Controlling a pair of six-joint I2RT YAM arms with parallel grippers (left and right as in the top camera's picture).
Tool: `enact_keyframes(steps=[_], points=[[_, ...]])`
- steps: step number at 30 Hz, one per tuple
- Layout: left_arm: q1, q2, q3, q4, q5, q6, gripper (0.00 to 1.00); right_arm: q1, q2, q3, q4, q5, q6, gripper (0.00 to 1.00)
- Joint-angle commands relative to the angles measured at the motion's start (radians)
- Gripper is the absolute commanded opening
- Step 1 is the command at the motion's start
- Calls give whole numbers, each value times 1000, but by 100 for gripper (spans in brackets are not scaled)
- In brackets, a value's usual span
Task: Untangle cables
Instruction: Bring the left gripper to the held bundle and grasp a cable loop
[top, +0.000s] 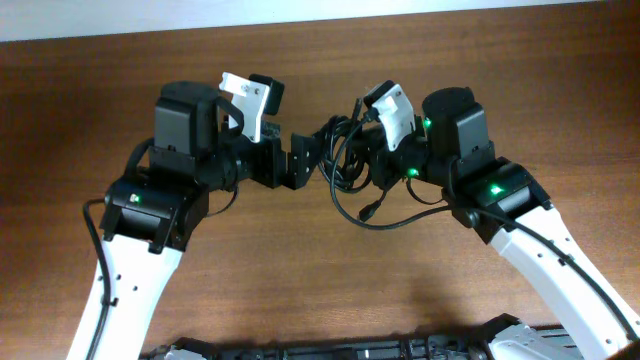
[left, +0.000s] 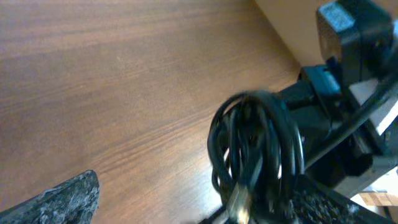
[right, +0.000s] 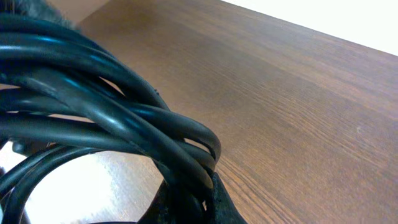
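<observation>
Mid-frame overhead, the right tool (top: 370, 157) is clamped tight on the cables (top: 345, 165), probably offering the bundle to the empty, wide-open left tool (top: 305, 160).

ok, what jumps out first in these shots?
A bunch of black cables sits over the middle of the table, clamped in the shut right tool, with one loop and a plug trailing toward the near edge. The left tool faces the bunch from the other side, wide open and close to it. In the right wrist view the cables fill the left half of the picture.
</observation>
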Motion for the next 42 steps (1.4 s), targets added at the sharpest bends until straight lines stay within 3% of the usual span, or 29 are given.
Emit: enact_keyframes(steps=[1, 5, 13, 19, 37, 42], points=[[-5, 14, 10, -37, 1, -5, 99, 11, -13, 17, 23, 161, 161, 4], [-6, 14, 10, -50, -21, -6, 99, 11, -13, 17, 58, 273, 280, 4], [-6, 14, 10, -51, -23, -59, 99, 11, -13, 17, 104, 258, 361, 4], [-10, 14, 10, -2, 59, -78, 99, 12, -13, 17, 106, 257, 376, 4], [-71, 99, 10, 103, -24, -206, 100, 13, -13, 17, 126, 122, 394, 4], [-71, 101, 11, 117, -23, -209, 83, 13, -13, 17, 122, 123, 394, 4]])
